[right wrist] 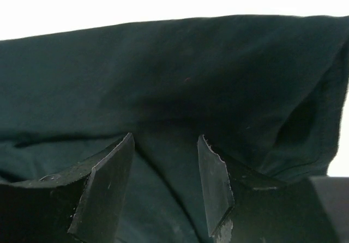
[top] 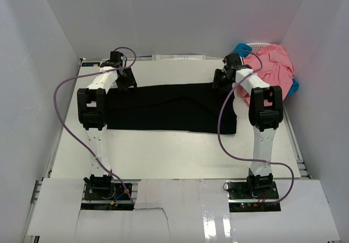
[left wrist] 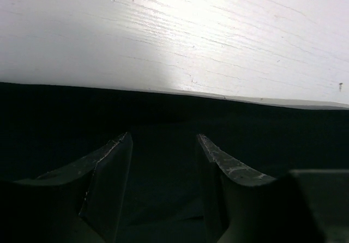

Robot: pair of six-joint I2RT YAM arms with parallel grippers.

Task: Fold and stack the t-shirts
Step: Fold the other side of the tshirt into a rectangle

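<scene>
A black t-shirt (top: 169, 108) lies across the middle of the table as a wide folded band. My left gripper (top: 126, 79) is at the band's far left corner, jaws open over the black cloth (left wrist: 163, 161) near its far edge. My right gripper (top: 221, 79) is at the far right corner, jaws open with black cloth (right wrist: 180, 107) lying between and beyond them; a fold rises at the right. Salmon-pink t-shirts (top: 272, 71) are heaped at the back right.
The pink heap sits in a white lattice basket (top: 260, 47) with some blue cloth (top: 239, 49) showing at its edges. White walls enclose the table on three sides. Purple cables loop from both arms. Bare white table (left wrist: 174, 36) lies beyond the shirt's far edge.
</scene>
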